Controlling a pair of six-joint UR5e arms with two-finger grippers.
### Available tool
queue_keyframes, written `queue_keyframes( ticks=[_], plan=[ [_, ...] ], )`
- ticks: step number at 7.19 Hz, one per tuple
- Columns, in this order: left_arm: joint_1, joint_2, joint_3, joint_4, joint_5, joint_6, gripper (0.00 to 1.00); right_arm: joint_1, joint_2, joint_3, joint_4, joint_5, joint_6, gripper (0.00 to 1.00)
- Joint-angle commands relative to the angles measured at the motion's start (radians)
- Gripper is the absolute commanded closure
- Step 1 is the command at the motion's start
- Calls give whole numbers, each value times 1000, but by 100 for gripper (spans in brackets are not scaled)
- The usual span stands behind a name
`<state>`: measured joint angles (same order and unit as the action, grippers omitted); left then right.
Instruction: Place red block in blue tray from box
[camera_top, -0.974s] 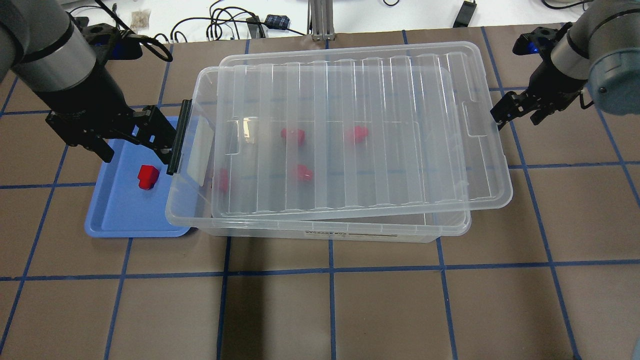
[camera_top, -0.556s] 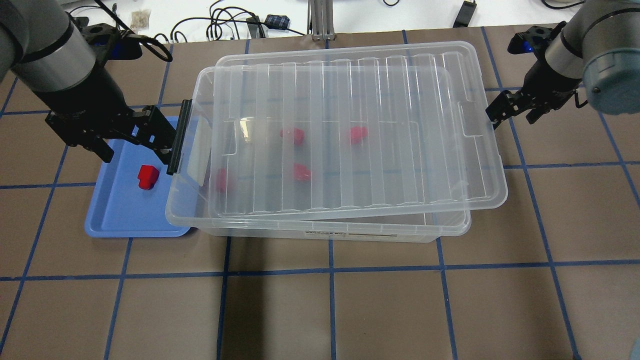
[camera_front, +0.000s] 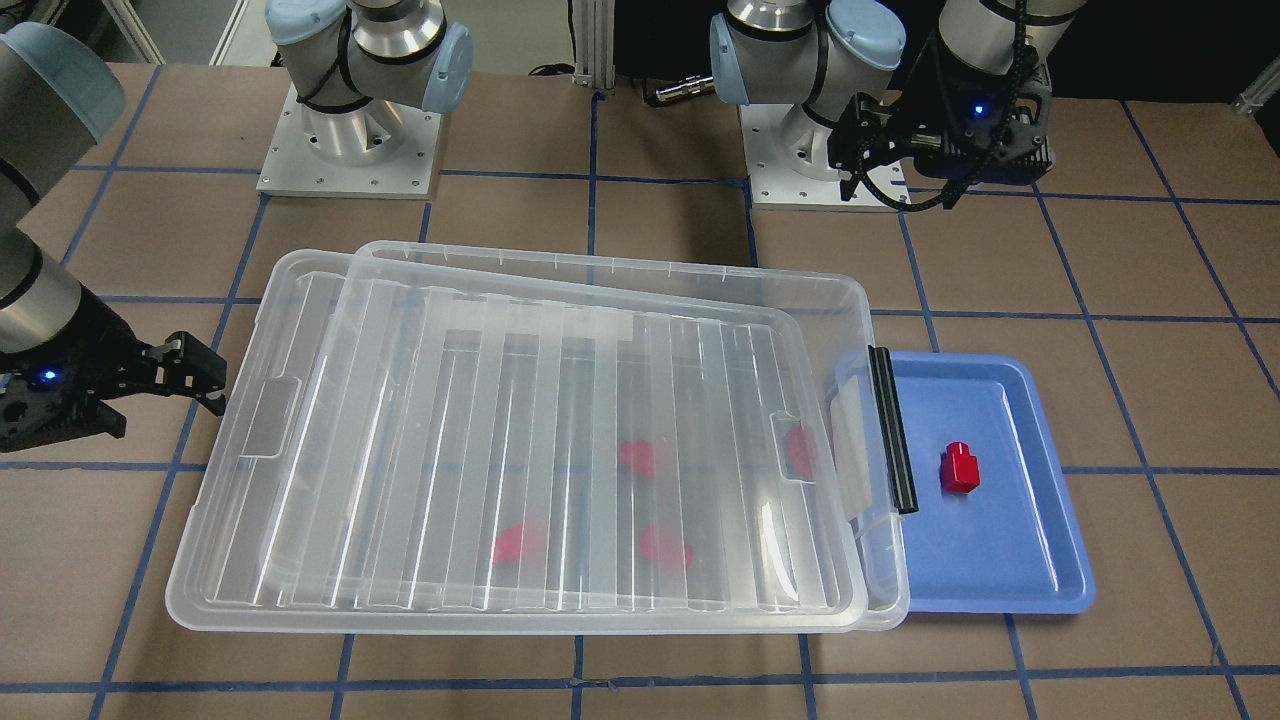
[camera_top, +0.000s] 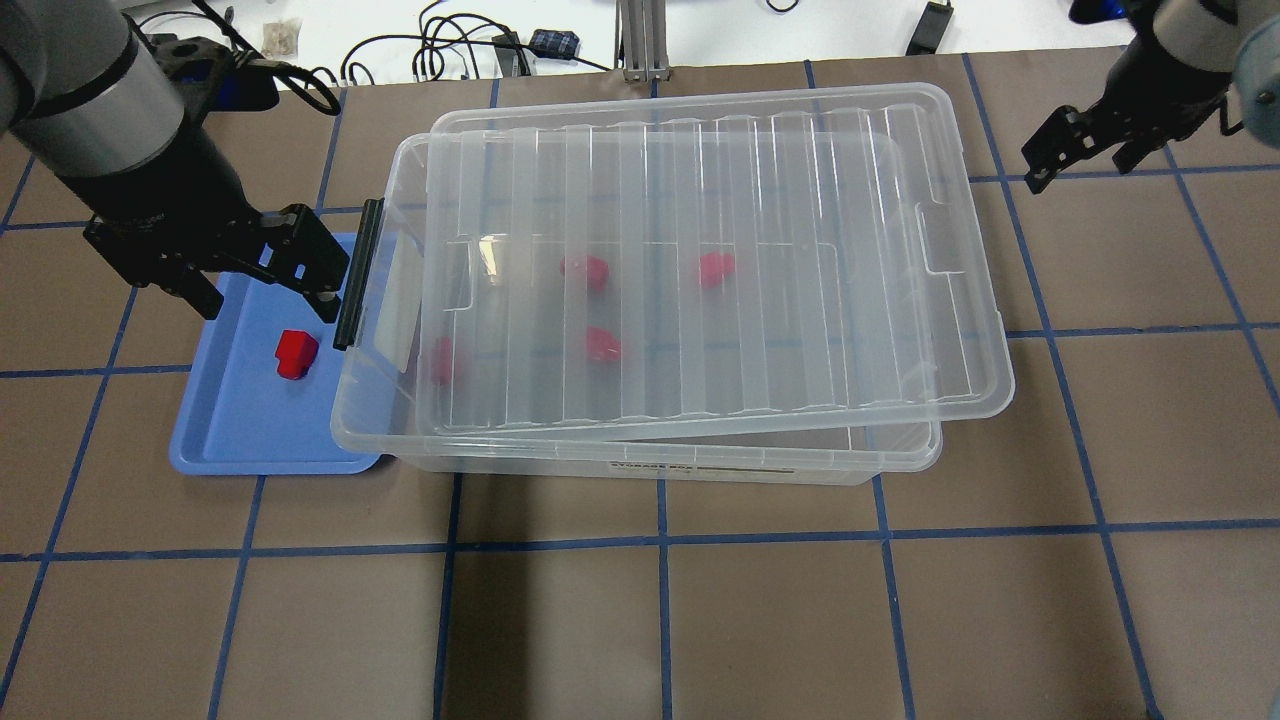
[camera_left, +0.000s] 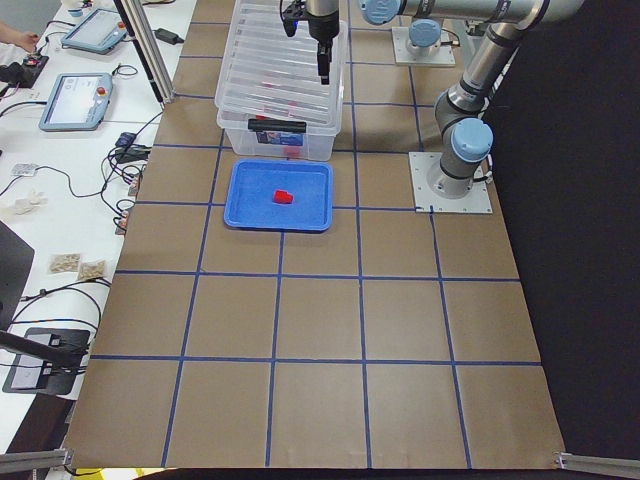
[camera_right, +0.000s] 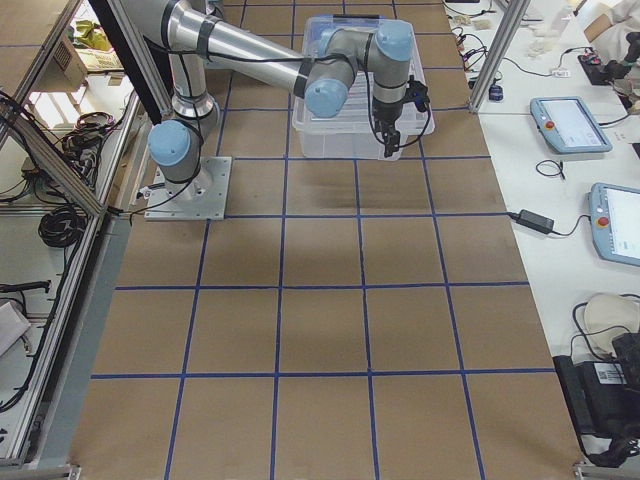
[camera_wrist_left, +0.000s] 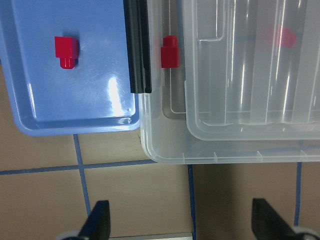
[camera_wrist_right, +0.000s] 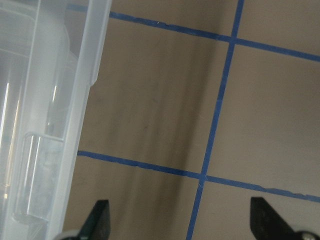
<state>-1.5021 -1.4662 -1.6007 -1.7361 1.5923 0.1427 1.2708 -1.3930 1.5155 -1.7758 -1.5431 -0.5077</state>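
Observation:
One red block (camera_top: 296, 354) lies in the blue tray (camera_top: 240, 430), also seen in the front view (camera_front: 961, 467) and the left wrist view (camera_wrist_left: 66, 50). Several more red blocks (camera_top: 585, 270) lie inside the clear box (camera_top: 640, 465) under its ribbed lid (camera_top: 800, 250). The lid sits askew and leaves a strip open by the black latch (camera_top: 358, 273). My left gripper (camera_top: 262, 285) is open and empty above the tray's far end, beside the latch. My right gripper (camera_top: 1085, 150) is open and empty, off the box's far right corner.
The tray's right edge is tucked under the box's latch end. Cables and small devices (camera_top: 470, 45) lie on the white strip beyond the table's far edge. Both arm bases (camera_front: 350, 140) stand behind the box in the front view.
My right gripper has drawn back from the lid's right end, away and to the right. The lid has shifted slightly left. My left gripper has stayed nearly still over the tray.

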Motion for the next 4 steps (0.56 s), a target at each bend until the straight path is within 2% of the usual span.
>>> queue_keyframes(
  ticks=[1,2,4],
  plan=[
    [0,0,1,1,0,0,0,15,-62,-156,247,-12,79,0],
    [-1,1,4,3,3,0,0,47,-79,-161,280,-6,178,0],
    [-1,3,5,4,47,0,0,242,-90,-158,285,-23,398,0]
  ],
)
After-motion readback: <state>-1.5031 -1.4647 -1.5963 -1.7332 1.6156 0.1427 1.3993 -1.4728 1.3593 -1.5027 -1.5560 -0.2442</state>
